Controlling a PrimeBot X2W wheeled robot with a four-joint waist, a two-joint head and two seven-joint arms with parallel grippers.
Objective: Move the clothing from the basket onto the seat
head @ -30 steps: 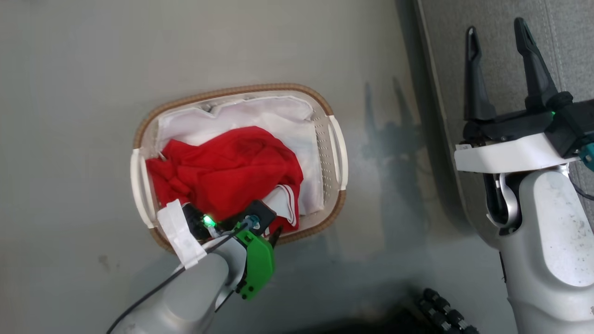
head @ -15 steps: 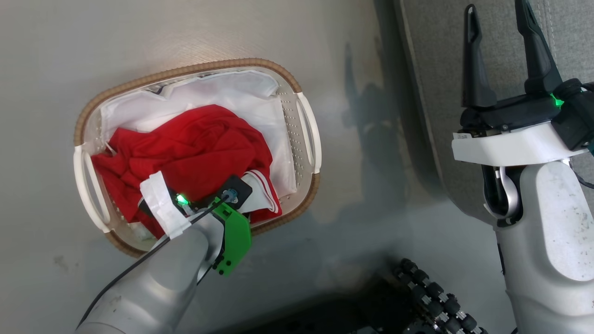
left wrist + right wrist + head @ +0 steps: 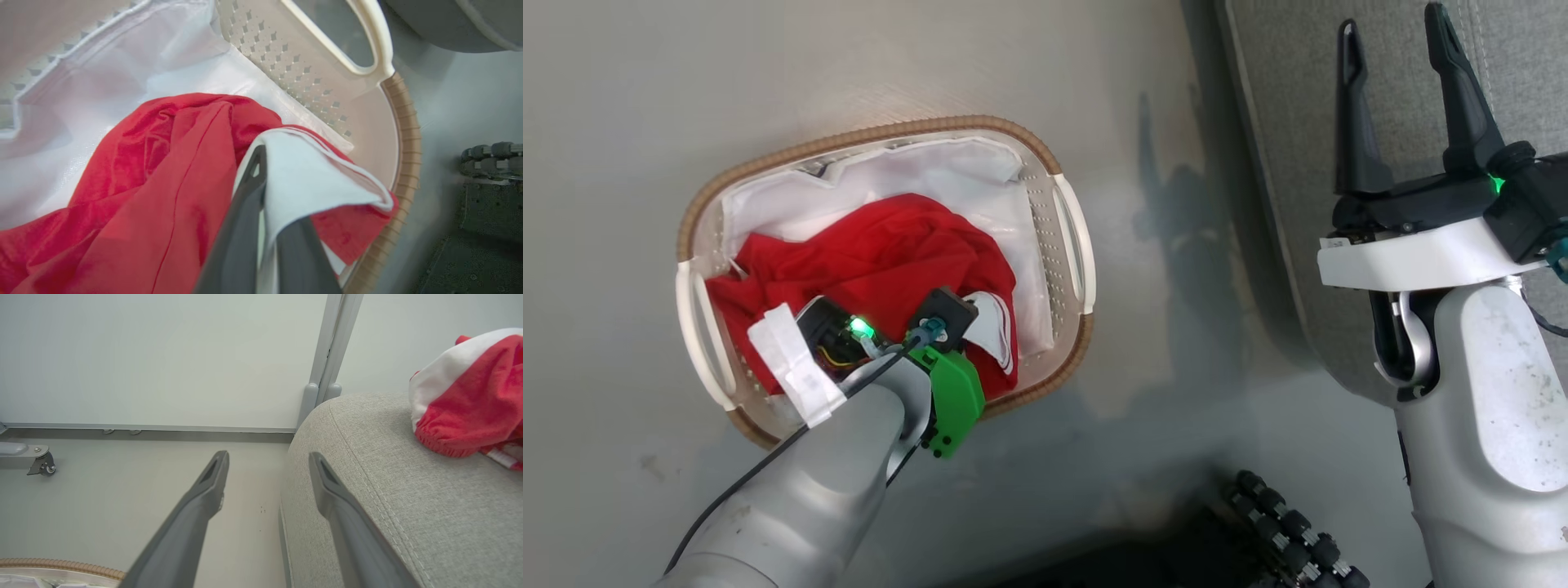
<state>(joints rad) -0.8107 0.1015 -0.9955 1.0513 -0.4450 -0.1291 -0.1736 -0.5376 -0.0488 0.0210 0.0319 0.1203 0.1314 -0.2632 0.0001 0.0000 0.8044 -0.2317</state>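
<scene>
The left jaws are clamped on a fold of the clothing [image 3: 163,171], with red cloth to their left and a white panel draped over their right finger. Around and below them the clothing lies bunched on the white liner [image 3: 122,81] inside the basket [image 3: 404,155]. The right jaws stand apart and empty, straddling the edge of the seat [image 3: 408,506]. Beyond them to the right, another garment [image 3: 470,400] lies on the seat.
</scene>
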